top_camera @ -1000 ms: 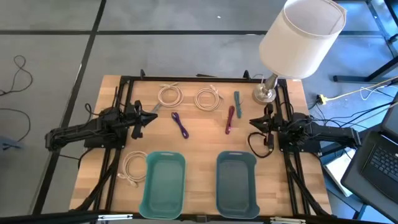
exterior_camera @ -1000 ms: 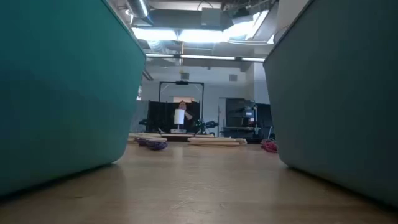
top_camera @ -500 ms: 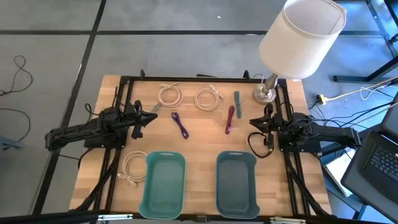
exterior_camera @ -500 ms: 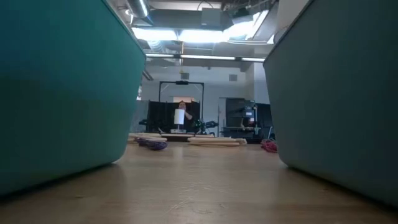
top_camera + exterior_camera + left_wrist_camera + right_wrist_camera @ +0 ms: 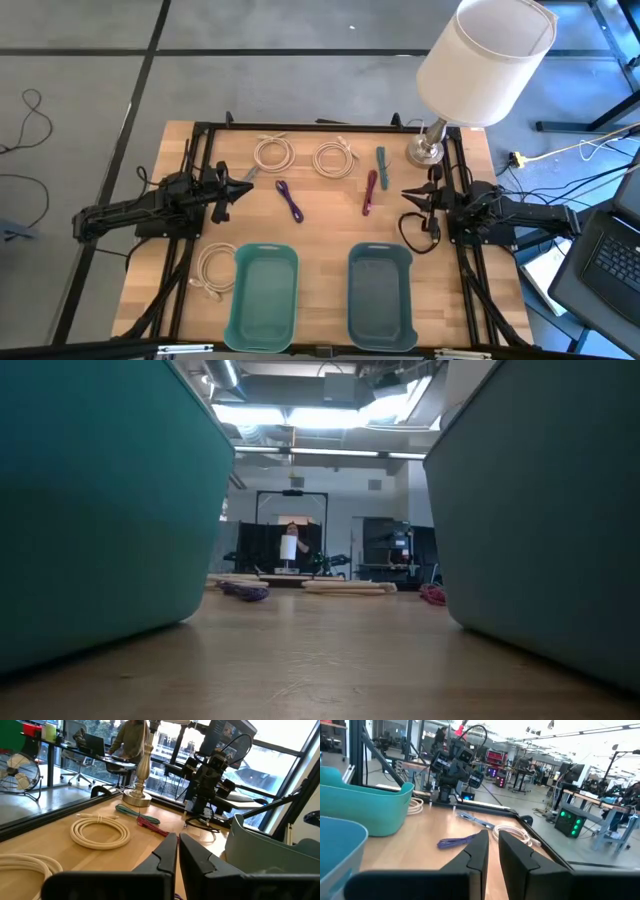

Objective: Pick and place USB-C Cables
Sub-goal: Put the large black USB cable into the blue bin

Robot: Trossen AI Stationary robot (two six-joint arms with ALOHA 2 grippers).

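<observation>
Two cream-white coiled USB-C cables (image 5: 272,153) (image 5: 334,159) lie flat at the table's far side. A third coil (image 5: 213,270) lies at the near left beside a tray. Short leads lie between the arms: purple (image 5: 290,200), magenta (image 5: 370,192), teal (image 5: 381,160) and grey (image 5: 250,173). My left gripper (image 5: 245,188) hovers level at the left, shut and holding nothing, its tips (image 5: 178,851) pointing toward the magenta lead (image 5: 152,826). My right gripper (image 5: 405,194) hovers level at the right, pointing toward the purple lead (image 5: 457,841). There is a narrow gap between its fingers (image 5: 493,851) and nothing in it.
Two teal trays (image 5: 263,295) (image 5: 381,292) stand side by side at the near edge and fill both sides of the low view. A lamp with a white shade (image 5: 485,60) stands on its metal base (image 5: 425,150) at the far right corner. Black frame rails run along both sides.
My right gripper has rolled a little about the line it points along, staying where it was. The left arm and the cables have kept still.
</observation>
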